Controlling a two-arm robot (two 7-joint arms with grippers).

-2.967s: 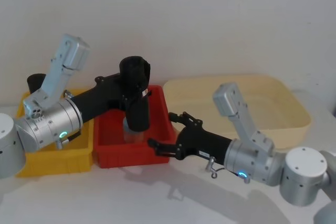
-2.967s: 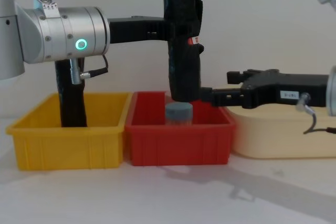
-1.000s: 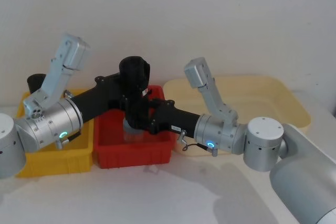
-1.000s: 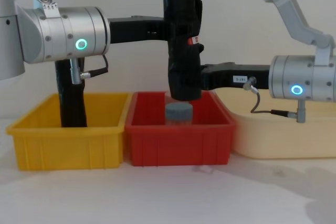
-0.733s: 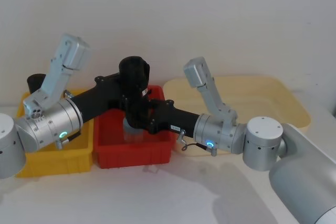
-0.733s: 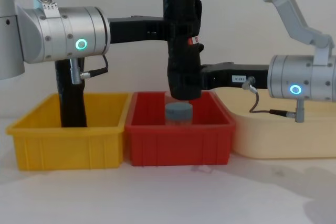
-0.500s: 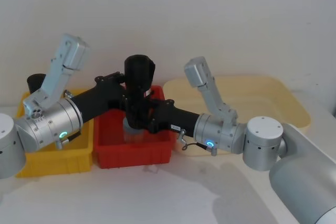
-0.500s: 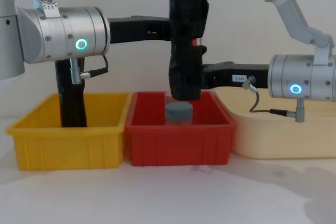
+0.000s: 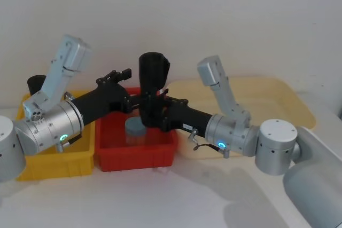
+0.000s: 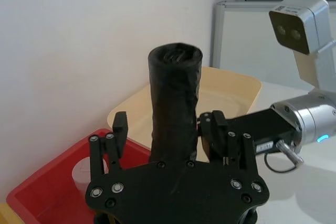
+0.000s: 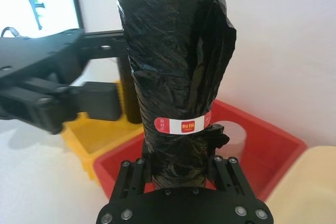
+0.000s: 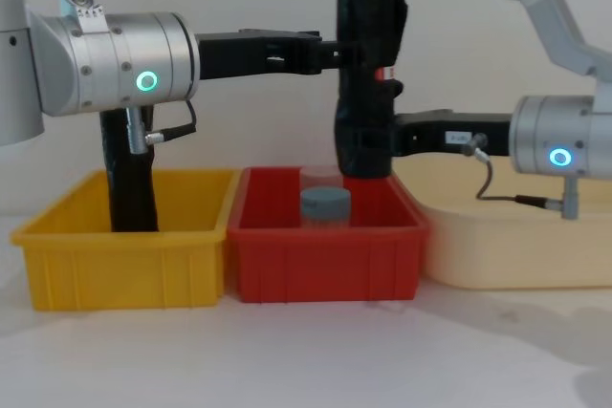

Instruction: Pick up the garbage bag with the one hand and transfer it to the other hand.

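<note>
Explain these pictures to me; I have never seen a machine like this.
It is a robot with two arms, each ending in a claw. One camera sits on its head, one on its chest, one on each wrist. On the table stand a yellow bin with a black roll, a red bin with a jar, and a beige tub. The right claw grips the bag low down, upright over the red bin; the left claw is open, close to it.
</note>
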